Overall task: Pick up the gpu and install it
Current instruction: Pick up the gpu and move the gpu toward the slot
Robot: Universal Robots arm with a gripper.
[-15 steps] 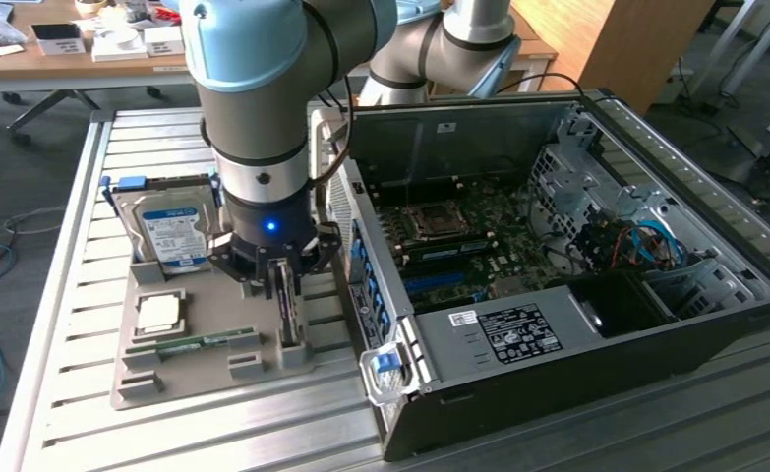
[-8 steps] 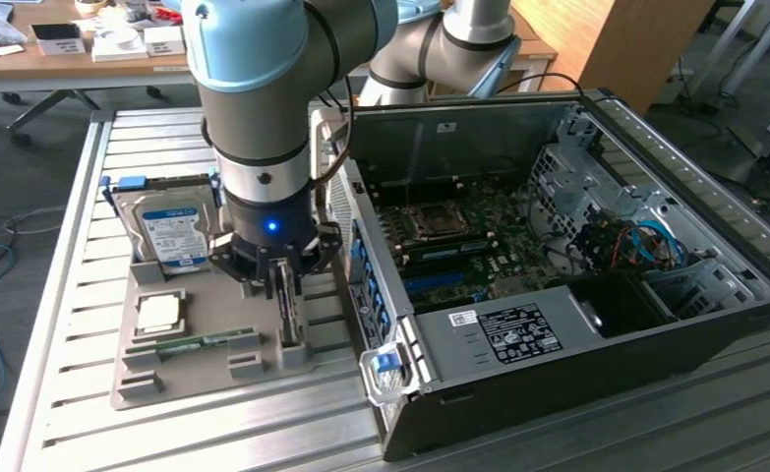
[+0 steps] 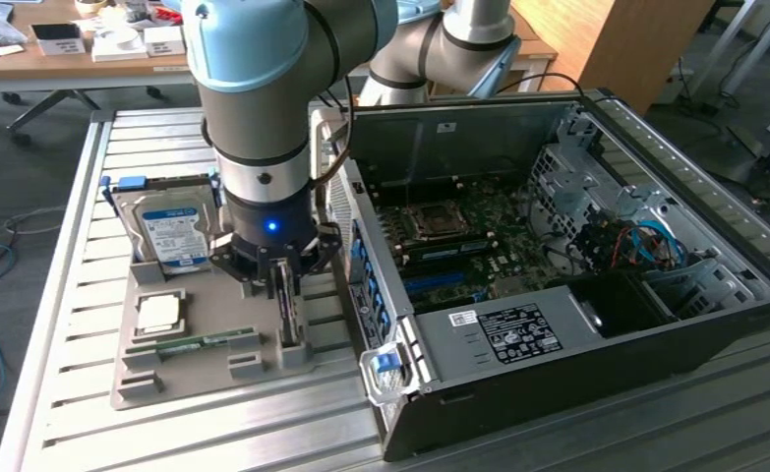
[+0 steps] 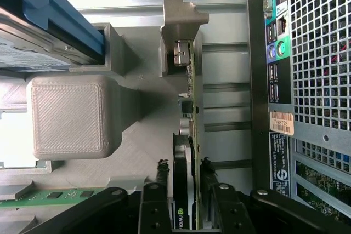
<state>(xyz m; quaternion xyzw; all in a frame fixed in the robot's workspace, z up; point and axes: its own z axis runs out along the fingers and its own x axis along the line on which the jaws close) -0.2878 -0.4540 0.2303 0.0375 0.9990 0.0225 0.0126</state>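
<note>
Pincer straddles the top edge of the gpu; whether it grips cannot be told. A small green logo marks the card, which stands on edge in the grey tray. The arm hangs straight down beside the open computer case.

Hand around upright gpu, grey tray beneath, computer case rear panel alongside
</note>
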